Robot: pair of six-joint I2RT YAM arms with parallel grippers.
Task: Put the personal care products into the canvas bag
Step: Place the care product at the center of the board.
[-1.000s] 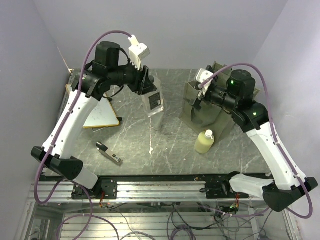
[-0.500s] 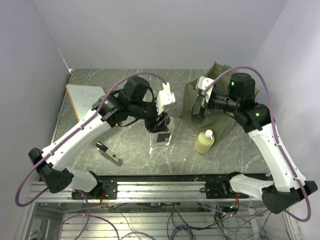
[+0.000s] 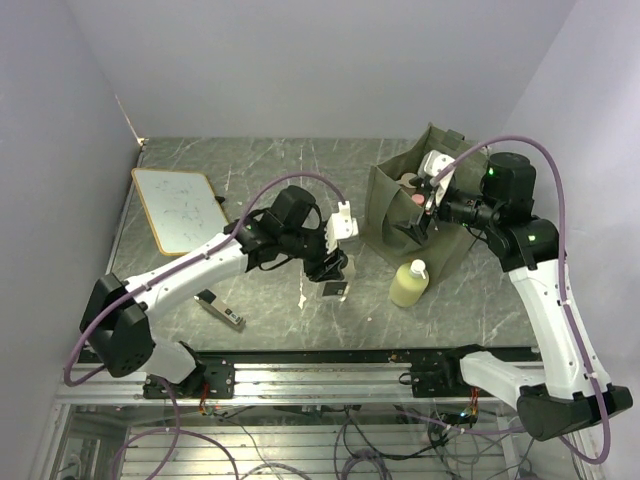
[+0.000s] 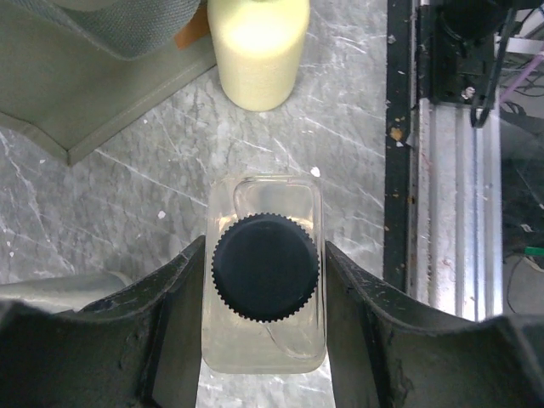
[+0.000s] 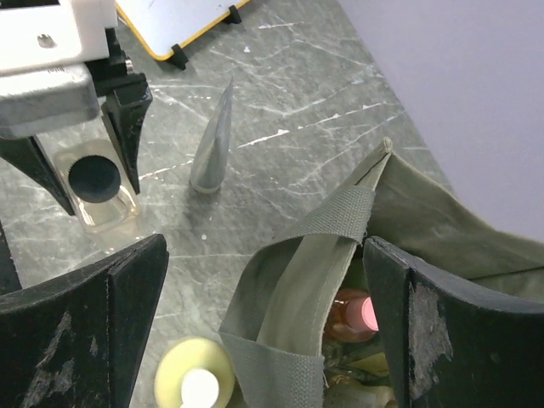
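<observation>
Grey marbled surface [image 3: 270, 170] carries everything.

Canvas bag [image 3: 385, 215]: olive, boxy, standing at the robot's right, mouth up. Right wrist view shows one strap handle [image 5: 316, 242] lying across the opening and a pink-capped bottle [image 5: 358, 312] already inside.

Right claw [image 3: 424, 208]: jaws wide apart, nothing between them, hanging over the bag's mouth with the strap directly below.

Left claw [image 3: 332, 268]: closed on the clear bottle [image 4: 265, 348], one finger on each flat side, just under its black cap [image 4: 265, 267]. The bottle is upright, long axis vertical, cap facing the wrist camera. I cannot tell whether its base touches the surface.

Pale yellow bottle [image 3: 408, 284]: upright, white cap, just beside the bag's near wall.

Key relation: from the left claw the bag lies to the right and slightly farther back, with the yellow bottle near that line. The bag's rim stands well above the held bottle.

Judgement: the left arm is setting the clear bottle down on the surface. The bottle would need raising over the rim before going across. A low path risks knocking the yellow bottle, and the right claw already occupies the opening.
</observation>
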